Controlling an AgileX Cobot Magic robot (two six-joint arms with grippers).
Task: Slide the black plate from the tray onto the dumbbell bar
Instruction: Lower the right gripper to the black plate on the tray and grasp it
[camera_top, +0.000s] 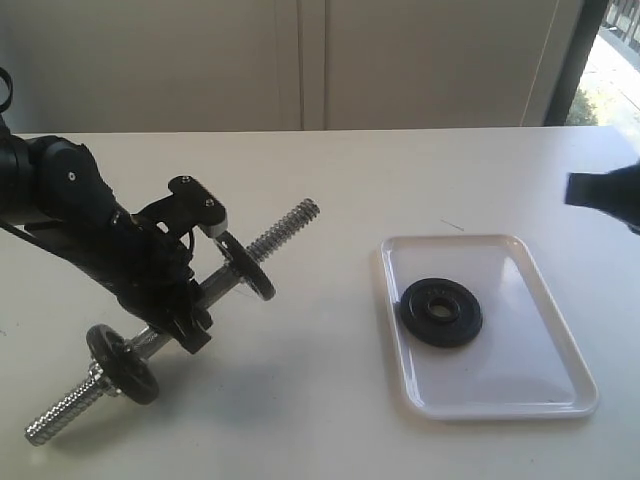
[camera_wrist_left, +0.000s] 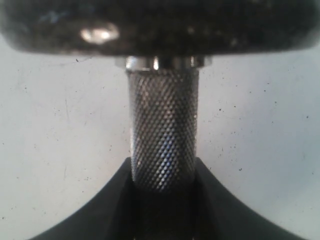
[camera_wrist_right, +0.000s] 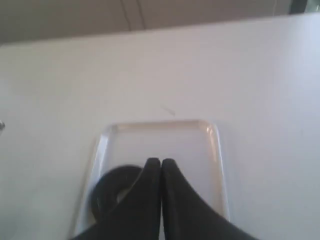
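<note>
The black plate (camera_top: 441, 311) lies flat in the tray (camera_top: 560, 340), toward its left side, so your main step is not yet done. The tray sits near the right edge of the tabletop (camera_top: 320, 410). Your right gripper (camera_wrist_right: 161, 167) is in motion off to the right of it, jaws pressed together and holding nothing. It has yet to open, take the plate and carry it across. The dumbbell bar (camera_top: 285, 228) looks ready. Your left gripper (camera_top: 198, 285) clamps its knurled middle, with the free threaded end raised toward the tray and two discs (camera_top: 122, 362) already on.
</note>
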